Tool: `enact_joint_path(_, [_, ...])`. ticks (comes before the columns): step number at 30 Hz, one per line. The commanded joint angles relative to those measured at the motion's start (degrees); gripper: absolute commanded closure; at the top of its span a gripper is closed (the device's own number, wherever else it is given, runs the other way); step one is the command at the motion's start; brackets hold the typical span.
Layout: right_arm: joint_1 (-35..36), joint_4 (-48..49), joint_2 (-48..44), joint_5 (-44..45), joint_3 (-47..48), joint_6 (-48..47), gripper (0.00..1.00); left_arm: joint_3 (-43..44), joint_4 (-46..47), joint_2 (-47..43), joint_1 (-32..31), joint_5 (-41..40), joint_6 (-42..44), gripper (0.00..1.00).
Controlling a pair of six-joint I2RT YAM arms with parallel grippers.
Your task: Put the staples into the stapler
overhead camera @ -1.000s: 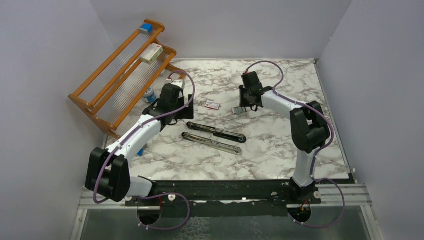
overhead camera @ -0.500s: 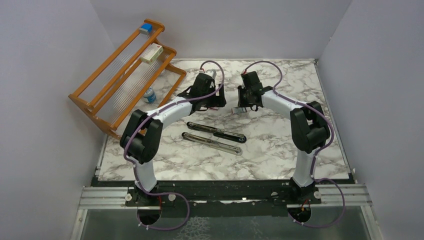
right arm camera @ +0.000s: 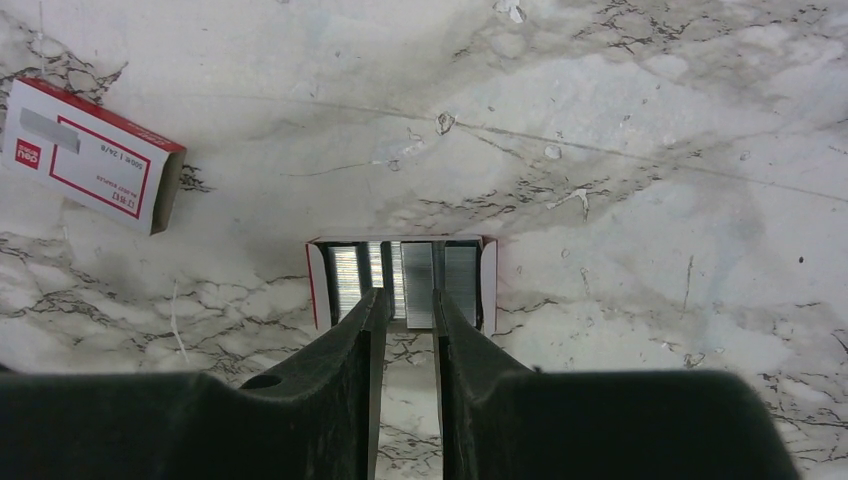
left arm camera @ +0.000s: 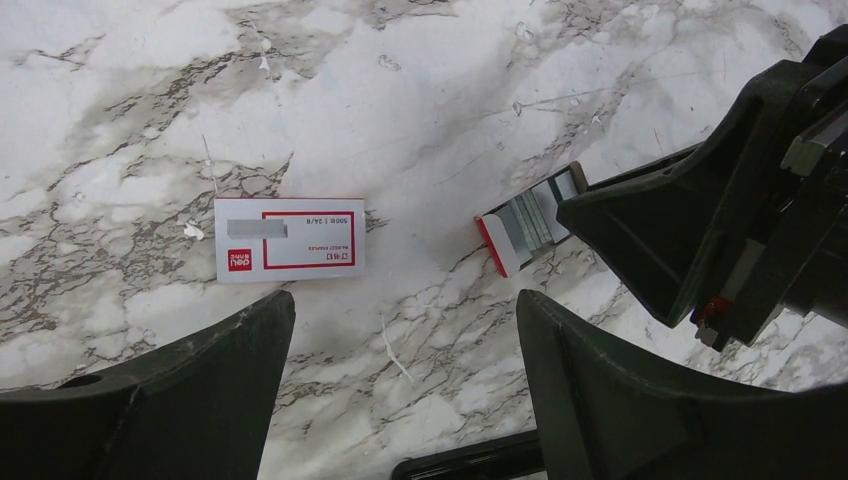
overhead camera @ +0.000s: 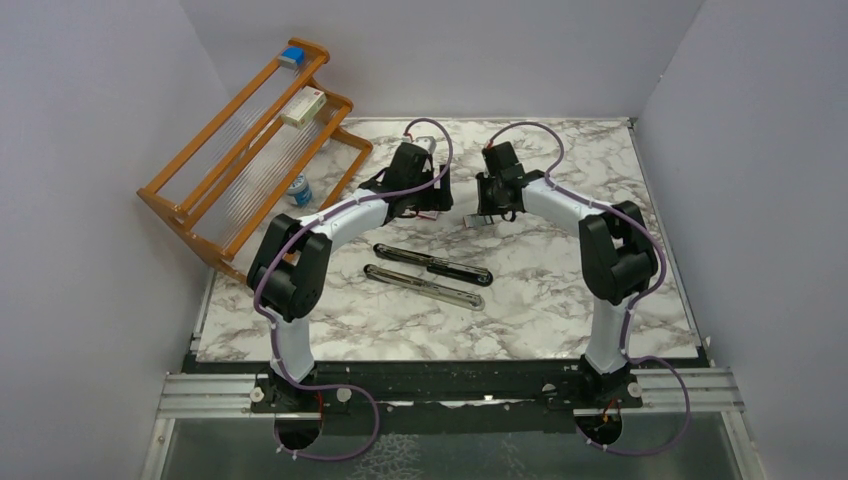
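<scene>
Staples (right arm camera: pixel 345 280) lie as silver strips in a red-edged tray (right arm camera: pixel 318 285) on the marble tabletop (overhead camera: pixel 540 300), at 1 o'clock from the black stapler (overhead camera: pixel 440 267), which lies flat mid-tabletop. The right jaws, almost closed, hover over the strips inside the tray. A white-and-red packet (left arm camera: pixel 290 233) sits at 9 o'clock of the tray in the left wrist view and reads "deli", "500" and "24/6". The left jaws are spread wide above the tabletop near the packet, holding nothing.
</scene>
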Motion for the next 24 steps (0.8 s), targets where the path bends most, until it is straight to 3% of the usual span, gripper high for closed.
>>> enact_joint_path(1, [-0.34, -2.31, 1.45, 2.03, 1.59, 0.36, 0.74, 1.83, -0.43, -0.07, -0.24, -2.06, 1.9, 0.16])
enact_joint_path(24, [-1.21, -4.16, 3.33, 5.18, 1.95, -0.02, 0.74, 2.27, -1.08, -0.55, -0.29, -2.77, 2.23, 0.16])
